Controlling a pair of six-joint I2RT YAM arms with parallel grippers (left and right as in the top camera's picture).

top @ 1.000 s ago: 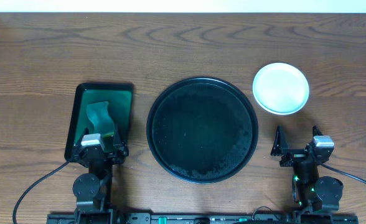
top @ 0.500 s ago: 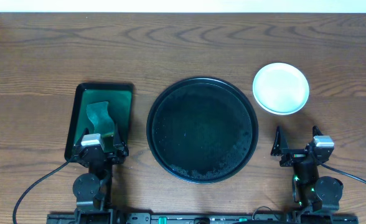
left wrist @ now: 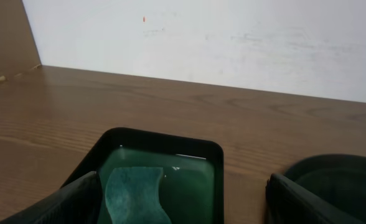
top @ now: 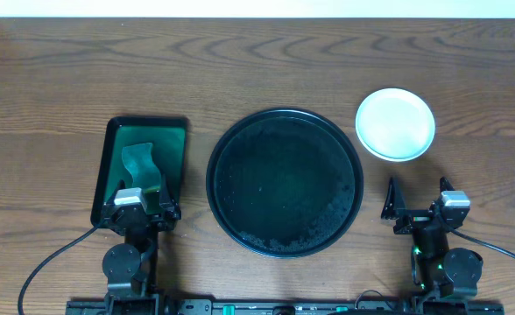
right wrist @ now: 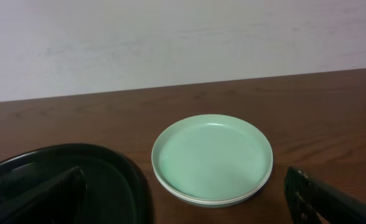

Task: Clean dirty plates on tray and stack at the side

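The round black tray point(top: 285, 112) lies in the middle of the table with nothing on it, only a wet sheen. The white plates point(top: 395, 123) sit stacked on the bare wood to the tray's right. In the right wrist view the stack of plates point(right wrist: 212, 155) looks pale green and clean, with layered rims. My right gripper point(top: 417, 199) rests open below the stack, apart from it, nothing between its fingers point(right wrist: 332, 199). My left gripper point(top: 141, 194) rests open over the near end of the green tray, also holding nothing.
A small rectangular dark-green tray point(top: 117, 131) left of the black tray holds green liquid and a teal sponge point(top: 139, 162). In the left wrist view the sponge point(left wrist: 136, 193) lies just ahead between my fingers. A pale wall runs along the table's far edge.
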